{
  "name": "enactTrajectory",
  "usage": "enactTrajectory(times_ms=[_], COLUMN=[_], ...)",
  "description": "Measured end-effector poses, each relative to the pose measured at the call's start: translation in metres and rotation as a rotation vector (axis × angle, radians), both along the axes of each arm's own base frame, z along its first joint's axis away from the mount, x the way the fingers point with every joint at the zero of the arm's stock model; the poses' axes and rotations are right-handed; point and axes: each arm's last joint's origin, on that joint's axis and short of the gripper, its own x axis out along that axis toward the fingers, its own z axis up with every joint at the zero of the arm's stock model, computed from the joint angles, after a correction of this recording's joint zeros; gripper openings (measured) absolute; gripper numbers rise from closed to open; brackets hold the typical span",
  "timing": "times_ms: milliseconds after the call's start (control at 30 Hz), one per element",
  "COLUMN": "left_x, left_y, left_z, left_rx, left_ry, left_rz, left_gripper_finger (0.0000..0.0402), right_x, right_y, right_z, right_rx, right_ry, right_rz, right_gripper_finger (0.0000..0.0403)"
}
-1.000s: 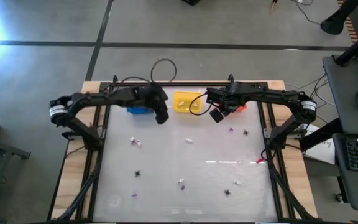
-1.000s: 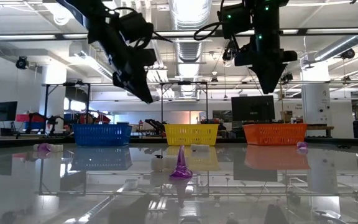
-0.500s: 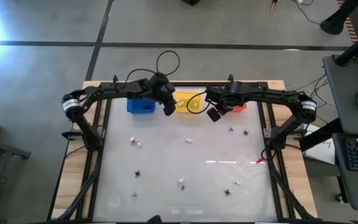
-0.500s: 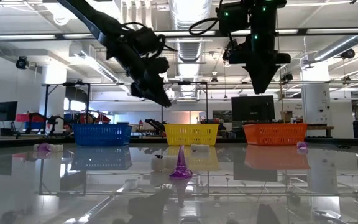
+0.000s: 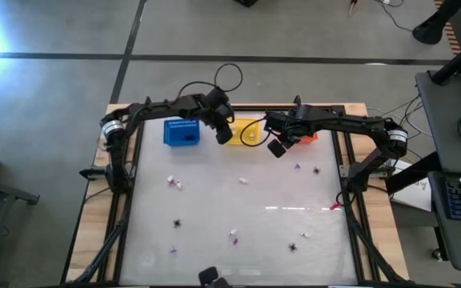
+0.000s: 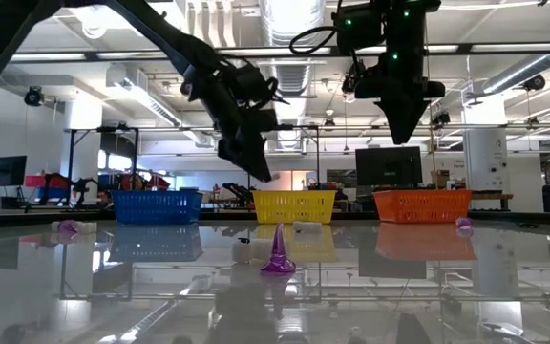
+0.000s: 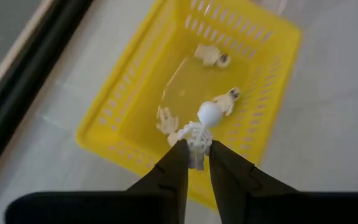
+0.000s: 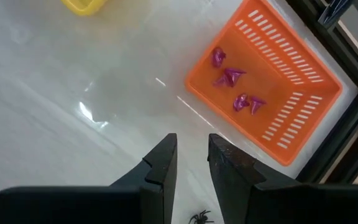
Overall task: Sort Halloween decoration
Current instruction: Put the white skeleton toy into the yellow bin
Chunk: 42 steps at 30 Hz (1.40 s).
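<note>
The left claw (image 7: 196, 163) hangs over the yellow basket (image 7: 135, 93), its fingers a narrow gap apart with a white skeleton (image 7: 199, 132) between their tips; whether they still grip it I cannot tell. More white pieces (image 7: 211, 56) lie in the basket beneath. The right claw (image 8: 191, 158) is empty, fingers slightly parted, above bare tabletop (image 8: 61, 93) just beside the orange basket (image 8: 291, 106), which holds purple trinkets (image 8: 232, 78). A black spider (image 8: 201, 218) lies near it.

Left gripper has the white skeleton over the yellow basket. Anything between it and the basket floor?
Nothing visible. The left gripper has the white skeleton at its fingertips above the open yellow basket, with only a few white trinkets lying on its floor.
</note>
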Motion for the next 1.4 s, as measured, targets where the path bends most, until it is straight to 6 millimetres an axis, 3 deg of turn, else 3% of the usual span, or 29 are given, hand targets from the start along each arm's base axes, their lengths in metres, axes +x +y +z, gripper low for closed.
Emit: enactTrajectory(times_ms=[233,567,767,1100,1400], left_x=[0.002,-0.011,-0.028,-0.06,-0.112], left_y=[0.001,-0.009,-0.032,-0.082,-0.121], left_z=[-0.004,0.038,0.048,0.075,0.091], left_rx=[0.0,-0.096,-0.142,-0.119,-0.112], left_ry=[0.01,0.233,0.314,0.262,0.186], left_rz=[-0.01,-0.09,-0.127,-0.161,-0.139], left_gripper_finger=[0.0095,0.0114,0.0114,0.0114,0.0114], right_x=[0.0,0.0,0.003,0.026,0.033], right_y=[0.0,0.0,0.006,0.023,0.066], right_z=[0.0,0.0,-0.001,-0.009,-0.009], right_rx=[0.0,0.008,0.124,0.201,0.307], right_ry=[0.0,-0.002,-0.043,-0.248,-0.251], right_rz=[-0.001,0.001,0.085,0.236,0.298], right_gripper_finger=[0.0082,0.0082,0.0082,0.0082,0.0082])
